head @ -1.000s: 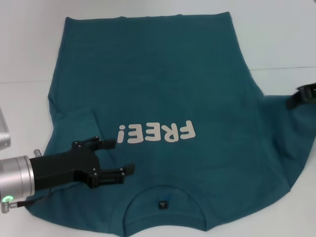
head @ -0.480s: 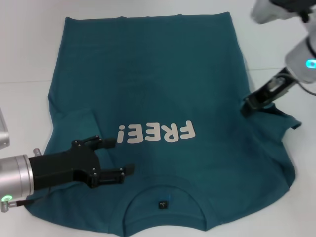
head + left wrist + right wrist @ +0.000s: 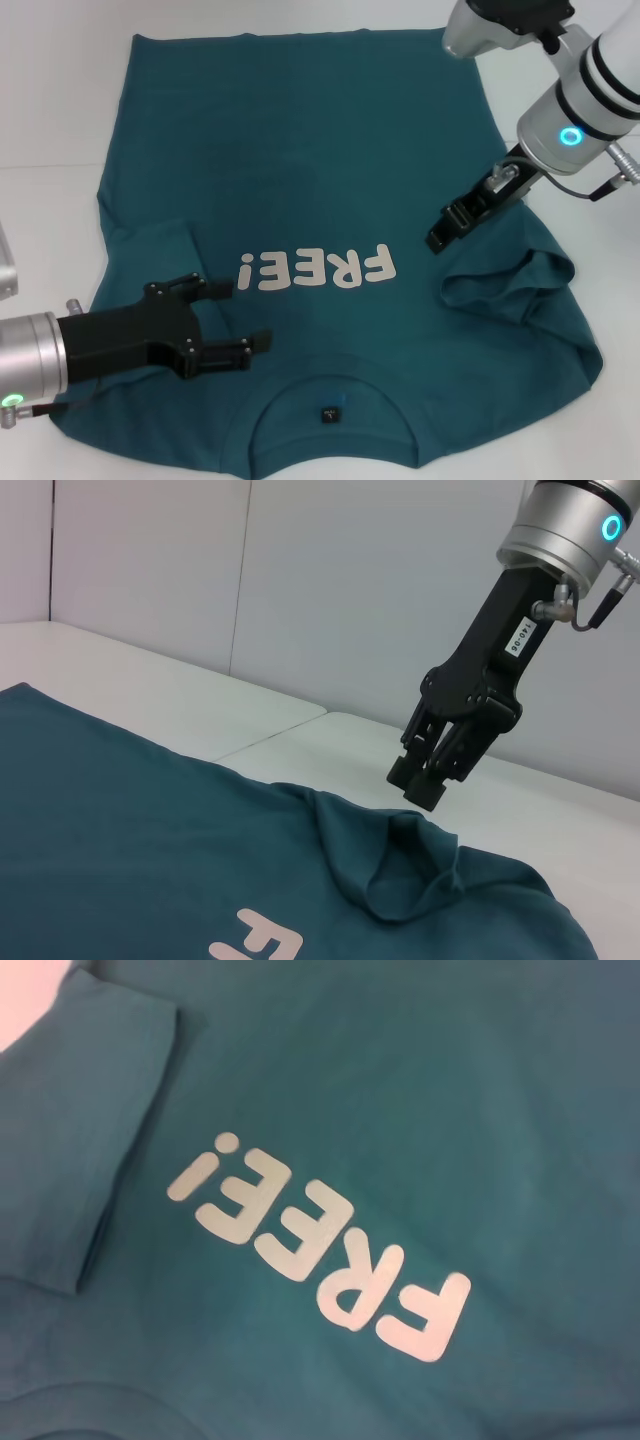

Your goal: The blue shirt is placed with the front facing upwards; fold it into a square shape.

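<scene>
The blue shirt (image 3: 320, 180) lay face up on the white desk (image 3: 50, 90), hem away from the robot and collar (image 3: 333, 410) nearest it, so the white "FREE!" lettering (image 3: 317, 270) read upside down in the head view. The cloth was a dark teal-blue knit with a round ribbed collar bearing a small dark tag (image 3: 329, 413). The left sleeve (image 3: 150, 250) was folded inward onto the body; the right sleeve (image 3: 510, 285) was drawn inward and stood bunched in a loose ridge beside the lettering.

The right claw (image 3: 440, 238) hung just above that ridge. In the left wrist view its fingers (image 3: 420, 780) appeared close together with no cloth between them, so it was judged slightly open and empty. The left claw (image 3: 240, 318) rested low over the shirt near the left shoulder, fingers spread wide around nothing.

The fabric was judged light, limp and prone to wrinkling: it would sag from any single pinch and drag the layers beneath. Hold was best taken at doubled edges, namely the sleeve cuff, shoulder seam or hem corners, with both claws lifting together so that each fold fell flat.
</scene>
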{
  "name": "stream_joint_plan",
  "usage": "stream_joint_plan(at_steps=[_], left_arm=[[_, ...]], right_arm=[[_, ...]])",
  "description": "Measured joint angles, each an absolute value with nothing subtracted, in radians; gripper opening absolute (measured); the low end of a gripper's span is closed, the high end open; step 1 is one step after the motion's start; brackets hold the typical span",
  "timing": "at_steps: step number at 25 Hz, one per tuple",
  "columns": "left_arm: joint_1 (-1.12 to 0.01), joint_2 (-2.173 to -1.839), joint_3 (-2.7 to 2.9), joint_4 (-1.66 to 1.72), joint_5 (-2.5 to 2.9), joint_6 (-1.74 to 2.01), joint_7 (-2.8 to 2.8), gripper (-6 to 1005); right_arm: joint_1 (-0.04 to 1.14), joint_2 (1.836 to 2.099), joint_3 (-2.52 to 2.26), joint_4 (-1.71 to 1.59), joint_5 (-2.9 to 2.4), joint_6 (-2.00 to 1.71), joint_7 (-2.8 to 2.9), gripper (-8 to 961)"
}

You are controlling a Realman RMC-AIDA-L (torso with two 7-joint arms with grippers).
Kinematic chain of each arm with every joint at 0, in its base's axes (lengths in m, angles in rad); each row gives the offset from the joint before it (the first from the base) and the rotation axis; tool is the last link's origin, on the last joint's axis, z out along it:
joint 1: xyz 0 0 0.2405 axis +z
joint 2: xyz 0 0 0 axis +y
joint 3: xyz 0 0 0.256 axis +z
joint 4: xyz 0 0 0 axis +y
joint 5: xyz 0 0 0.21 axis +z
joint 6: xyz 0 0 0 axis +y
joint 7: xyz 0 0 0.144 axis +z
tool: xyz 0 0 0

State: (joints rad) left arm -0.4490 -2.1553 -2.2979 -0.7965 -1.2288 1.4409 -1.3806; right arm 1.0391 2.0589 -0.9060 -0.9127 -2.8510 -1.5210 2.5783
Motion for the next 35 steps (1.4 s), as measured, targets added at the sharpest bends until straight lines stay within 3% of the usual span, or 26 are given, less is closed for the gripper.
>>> stream_joint_plan(at_steps=[5, 12, 24, 35], left_arm=[[-0.45, -2.155, -2.298, -0.796, -1.229, 1.439, -1.381, 918], [-0.447, -2.155, -2.298, -0.794, -1.227, 1.437, -1.381, 918], [-0.441, -2.161, -2.298, -0.79, -1.229, 1.442, -1.402, 918], [-0.433, -2.161, -2.309, -0.795, -1.229, 1.458, -1.405, 918]], right_arm=[[1.01, 2.052, -0.911, -0.945, -2.851, -1.526, 2.527, 389], [0.871, 2.049, -1.034, -1.138, -2.859, -1.571, 2.231, 534], [0.838, 2.079, -1.286, -1.172, -2.93, -1.561, 2.062, 495], [0.826, 2.072, -1.438, -1.108, -2.933, -1.442, 2.11, 433]])
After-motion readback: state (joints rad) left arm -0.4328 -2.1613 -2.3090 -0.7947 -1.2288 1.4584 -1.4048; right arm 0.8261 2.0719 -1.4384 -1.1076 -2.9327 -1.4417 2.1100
